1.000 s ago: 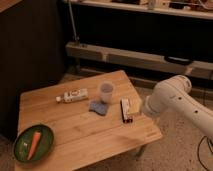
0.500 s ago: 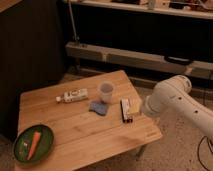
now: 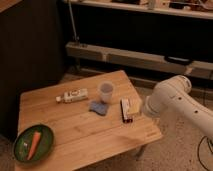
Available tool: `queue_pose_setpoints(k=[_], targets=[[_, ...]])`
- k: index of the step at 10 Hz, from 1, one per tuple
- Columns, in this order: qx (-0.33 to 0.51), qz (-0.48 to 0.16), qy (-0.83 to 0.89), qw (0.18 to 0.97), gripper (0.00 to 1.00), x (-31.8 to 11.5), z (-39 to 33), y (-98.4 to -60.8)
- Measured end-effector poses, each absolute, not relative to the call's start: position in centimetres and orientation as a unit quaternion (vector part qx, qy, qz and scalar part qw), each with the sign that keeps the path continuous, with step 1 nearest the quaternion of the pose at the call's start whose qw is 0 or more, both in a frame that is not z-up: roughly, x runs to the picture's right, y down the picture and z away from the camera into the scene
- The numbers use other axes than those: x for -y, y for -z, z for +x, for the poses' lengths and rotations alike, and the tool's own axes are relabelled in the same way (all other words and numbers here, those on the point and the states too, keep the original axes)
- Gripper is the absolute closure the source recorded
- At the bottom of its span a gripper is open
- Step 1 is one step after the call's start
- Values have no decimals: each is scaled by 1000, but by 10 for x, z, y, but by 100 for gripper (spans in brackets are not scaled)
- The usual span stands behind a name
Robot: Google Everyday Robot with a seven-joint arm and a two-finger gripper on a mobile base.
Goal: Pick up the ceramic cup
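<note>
The ceramic cup [image 3: 105, 91] is small, pale and handleless. It stands upright on the far middle part of the wooden table [image 3: 75, 135], just behind a blue cloth [image 3: 98, 107]. Only a white arm segment [image 3: 170, 100] shows, at the table's right edge, to the right of the cup and apart from it. My gripper does not show in the camera view; it lies beyond what the arm segment reveals. Nothing touches the cup.
A white labelled bottle [image 3: 72, 96] lies on its side left of the cup. A dark and white packet [image 3: 128, 109] lies right of the cloth. A green plate [image 3: 31, 142] with a carrot [image 3: 34, 144] sits at the front left corner. Dark shelving [image 3: 140, 55] stands behind.
</note>
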State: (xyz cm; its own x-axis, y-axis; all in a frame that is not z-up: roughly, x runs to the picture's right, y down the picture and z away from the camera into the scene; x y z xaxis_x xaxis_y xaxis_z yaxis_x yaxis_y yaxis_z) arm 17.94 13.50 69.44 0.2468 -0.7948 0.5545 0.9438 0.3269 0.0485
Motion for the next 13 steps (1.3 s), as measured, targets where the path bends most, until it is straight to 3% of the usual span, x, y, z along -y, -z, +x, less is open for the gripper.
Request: queue_pose_setpoints(k=[2, 6, 13], targets=[[253, -121, 569, 773, 20, -115, 177, -695], [283, -48, 594, 752, 20, -25, 147, -705], [278, -28, 615, 738, 20, 20, 110, -778]])
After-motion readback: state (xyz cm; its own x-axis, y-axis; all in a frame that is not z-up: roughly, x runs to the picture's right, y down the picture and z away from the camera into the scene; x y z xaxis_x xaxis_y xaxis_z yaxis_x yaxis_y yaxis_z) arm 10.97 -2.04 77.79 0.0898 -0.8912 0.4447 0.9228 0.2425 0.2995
